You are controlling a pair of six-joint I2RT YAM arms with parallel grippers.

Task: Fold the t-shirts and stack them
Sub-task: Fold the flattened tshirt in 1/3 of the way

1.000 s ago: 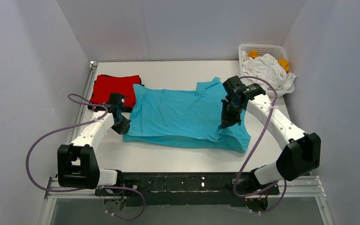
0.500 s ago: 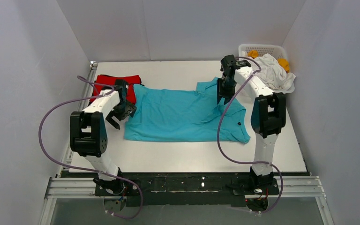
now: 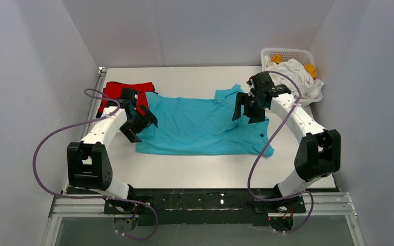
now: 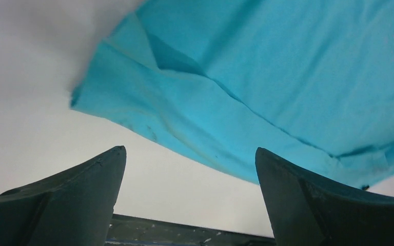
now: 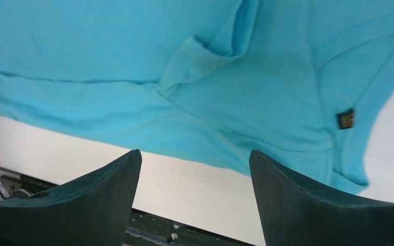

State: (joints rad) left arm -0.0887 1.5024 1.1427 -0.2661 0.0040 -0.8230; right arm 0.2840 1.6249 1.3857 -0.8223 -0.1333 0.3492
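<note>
A turquoise t-shirt [image 3: 200,125] lies spread flat across the middle of the table, collar end to the right. My left gripper [image 3: 143,129] hovers open over its left edge, holding nothing. In the left wrist view the left gripper [image 4: 190,150] shows only the turquoise t-shirt [image 4: 267,77] and bare table between its fingers. My right gripper [image 3: 246,114] hangs open above the collar end. In the right wrist view the right gripper [image 5: 195,152] is also empty over the turquoise t-shirt [image 5: 133,51]. A folded red t-shirt [image 3: 125,95] lies at the far left, with a dark edge under it.
A white lattice basket [image 3: 287,52] stands at the far right corner, holding white cloth [image 3: 295,74] and orange cloth [image 3: 310,69] that spill over its rim. White walls close in three sides. A black rail [image 3: 205,200] runs along the near edge.
Both grippers were shut on the turquoise t-shirt. They have opened, let the cloth go and pulled up and toward the far side. The shirt has settled flat.
</note>
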